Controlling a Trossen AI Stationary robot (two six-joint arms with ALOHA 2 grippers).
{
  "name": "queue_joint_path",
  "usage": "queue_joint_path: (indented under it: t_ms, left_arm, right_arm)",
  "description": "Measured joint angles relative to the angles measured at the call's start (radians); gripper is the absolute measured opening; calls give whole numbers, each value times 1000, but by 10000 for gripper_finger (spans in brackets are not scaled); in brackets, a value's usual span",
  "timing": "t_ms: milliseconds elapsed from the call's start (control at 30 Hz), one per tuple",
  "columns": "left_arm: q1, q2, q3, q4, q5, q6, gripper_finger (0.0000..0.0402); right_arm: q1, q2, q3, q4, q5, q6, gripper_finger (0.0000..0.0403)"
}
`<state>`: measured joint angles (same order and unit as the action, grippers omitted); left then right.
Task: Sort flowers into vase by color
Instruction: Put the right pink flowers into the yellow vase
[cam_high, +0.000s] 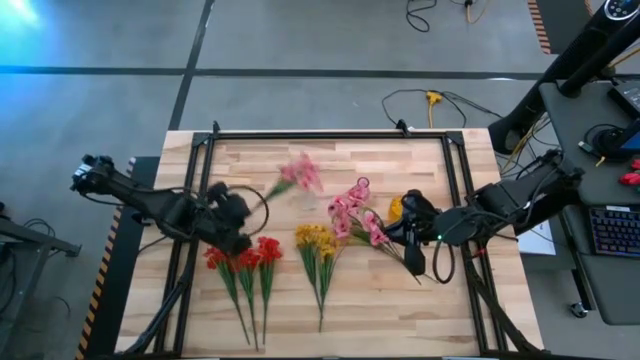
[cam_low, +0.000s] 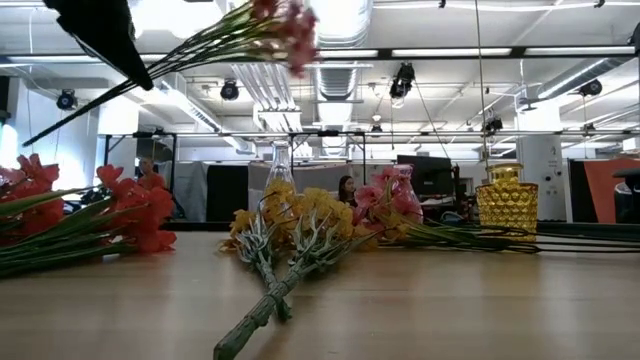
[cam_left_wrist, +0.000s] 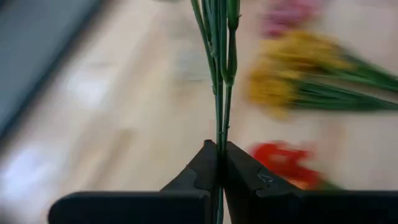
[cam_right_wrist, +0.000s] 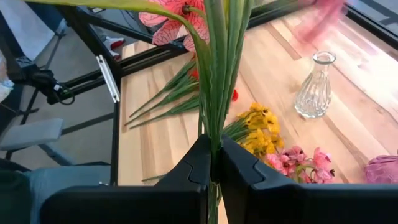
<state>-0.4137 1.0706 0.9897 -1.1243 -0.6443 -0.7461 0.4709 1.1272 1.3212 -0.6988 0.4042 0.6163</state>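
Observation:
My left gripper (cam_high: 238, 222) (cam_low: 138, 72) is shut on a pink flower sprig, whose blossoms (cam_high: 301, 174) (cam_low: 287, 24) hang high over the table. My right gripper (cam_high: 411, 250) (cam_right_wrist: 212, 147) is shut on another sprig with pink blossoms (cam_right_wrist: 176, 17). On the table lie bunches of red flowers (cam_high: 245, 258), yellow flowers (cam_high: 315, 240) and pink flowers (cam_right_wrist: 300, 160). A clear glass vase (cam_right_wrist: 316, 93) (cam_low: 281, 175), a pink vase (cam_low: 401, 188) and a yellow vase (cam_low: 505, 201) stand upright behind the flowers. My left gripper pinches the sprig's thin green stems (cam_left_wrist: 219, 134) between its two fingers, partway along them. The stems run out ahead between the fingertips. The sprig is lifted clear and slants upward, blossoms highest, with its free stem end (cam_low: 45, 132) trailing below the gripper. My right gripper pinches a bundle of green stems and leaves (cam_right_wrist: 214, 124) between its two fingers. The stems run forward past the fingertips to the pink blossoms. The sprig is clear of the table.
A black metal frame (cam_high: 330, 134) runs around the wooden tabletop. Bare wood lies at the far left (cam_high: 240, 160) and along the near edge (cam_high: 400, 320). A desk with a keyboard (cam_high: 610, 230) stands to the right of the table.

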Motion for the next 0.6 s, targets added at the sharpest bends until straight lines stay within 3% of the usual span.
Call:
queue_joint_path:
  t_ms: [167, 367, 600]
  left_arm:
    - [110, -11, 35, -142, -49, -4, 0]
    - [268, -20, -7, -159, -61, 52, 1]
    - [319, -9, -10, -148, -77, 117, 20]
  right_arm:
    - [0, 19, 0, 0, 0, 1, 13]
    - [0, 29, 0, 0, 9, 0, 13]
    - [0, 29, 0, 1, 66, -11, 13]
